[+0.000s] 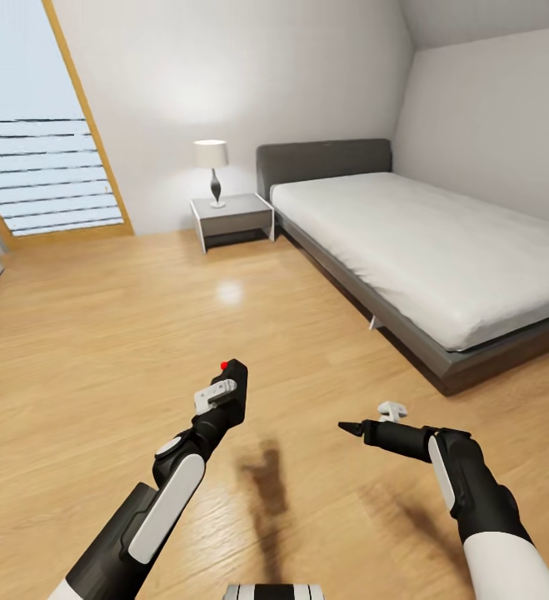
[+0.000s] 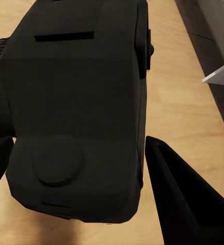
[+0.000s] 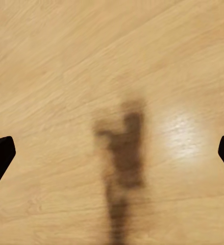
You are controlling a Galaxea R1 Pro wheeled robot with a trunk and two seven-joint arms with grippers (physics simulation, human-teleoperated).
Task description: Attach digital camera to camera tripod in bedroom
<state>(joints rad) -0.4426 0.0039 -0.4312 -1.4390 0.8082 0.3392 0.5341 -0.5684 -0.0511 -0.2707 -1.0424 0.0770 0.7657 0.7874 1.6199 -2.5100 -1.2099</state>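
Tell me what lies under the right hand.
Under the right hand, bare wood floor carries a dark arm-shaped shadow and a pale glare spot. Nothing else shows between its open fingertips; floor beyond the frame stays unseen.

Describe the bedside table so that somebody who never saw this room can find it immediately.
Start from the grey-framed bed with the white mattress along the right wall. At its headboard end, toward the slatted window, the bedside table stands on the wood floor. It is a low grey box with a closed front and thin white sides, and it alone carries a table lamp with a white shade.
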